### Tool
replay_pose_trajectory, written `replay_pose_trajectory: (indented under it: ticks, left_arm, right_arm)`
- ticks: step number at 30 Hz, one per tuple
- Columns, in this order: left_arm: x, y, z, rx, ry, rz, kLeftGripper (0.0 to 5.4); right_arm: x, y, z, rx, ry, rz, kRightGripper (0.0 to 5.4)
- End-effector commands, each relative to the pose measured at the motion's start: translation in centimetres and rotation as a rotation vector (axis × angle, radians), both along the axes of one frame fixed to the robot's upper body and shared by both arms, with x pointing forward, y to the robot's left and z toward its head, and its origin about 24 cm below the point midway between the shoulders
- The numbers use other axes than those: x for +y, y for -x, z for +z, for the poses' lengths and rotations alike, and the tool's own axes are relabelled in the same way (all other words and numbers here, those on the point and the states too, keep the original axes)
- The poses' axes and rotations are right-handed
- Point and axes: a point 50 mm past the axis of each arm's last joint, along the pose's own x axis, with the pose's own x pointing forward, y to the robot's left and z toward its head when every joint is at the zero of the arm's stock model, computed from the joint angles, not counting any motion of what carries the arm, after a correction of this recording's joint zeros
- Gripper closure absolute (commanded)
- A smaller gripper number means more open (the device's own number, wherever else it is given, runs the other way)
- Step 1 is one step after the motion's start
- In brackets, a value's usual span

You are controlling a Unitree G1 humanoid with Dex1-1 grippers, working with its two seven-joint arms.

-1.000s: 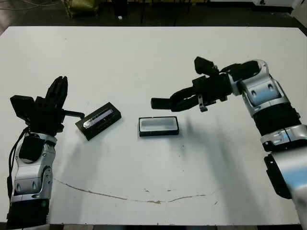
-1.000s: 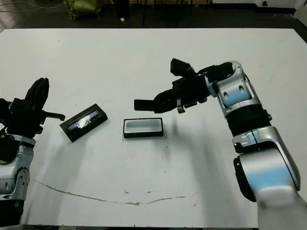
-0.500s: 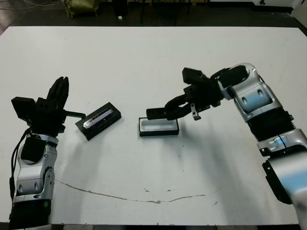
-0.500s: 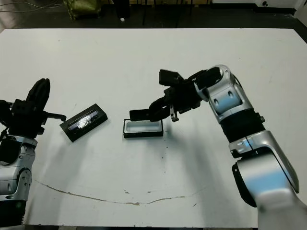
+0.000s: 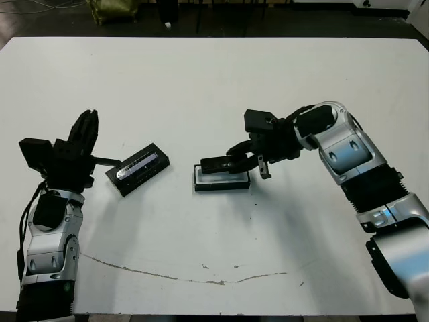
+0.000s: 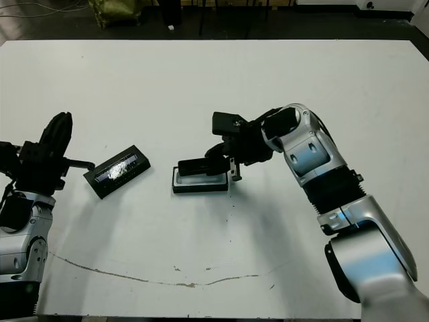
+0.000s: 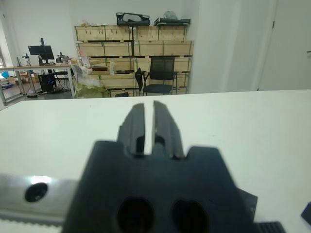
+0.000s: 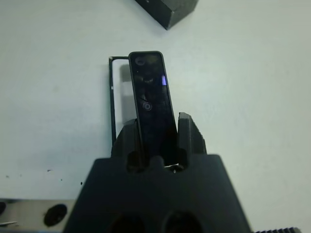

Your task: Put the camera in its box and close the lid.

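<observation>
Over the box (image 5: 222,178), the right gripper (image 8: 158,138) is gripping the camera (image 5: 223,164), its long axis lying along the box's. The left gripper (image 7: 149,127), fingers nearly together and holding nothing, is idling beyond the lid (image 5: 137,168), left of the box.

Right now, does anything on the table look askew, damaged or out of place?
Only the lid lies slanted against the straight box. The right hand holds the camera over the box, nothing damaged.

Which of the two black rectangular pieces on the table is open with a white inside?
The box, directly under the camera held by the right gripper. The lid, to its left, shows a silvery stripe instead.
</observation>
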Motion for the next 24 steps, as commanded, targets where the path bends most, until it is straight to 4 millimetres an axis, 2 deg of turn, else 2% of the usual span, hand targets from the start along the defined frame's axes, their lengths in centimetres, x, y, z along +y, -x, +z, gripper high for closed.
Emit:
replay_pose_trajectory:
  ticks: [1, 24]
  left_arm:
    - [0.4, 0.3, -0.9, 0.050, -0.003, 0.014, 5.40]
    - [0.1, 0.3, -1.2, 0.070, -0.002, 0.019, 5.40]
  right_arm:
    - [-0.1, 0.4, -0.5, -0.002, 0.022, -0.036, 5.11]
    - [0.7, 0.5, 2.4, -0.041, 0.103, -0.026, 5.11]
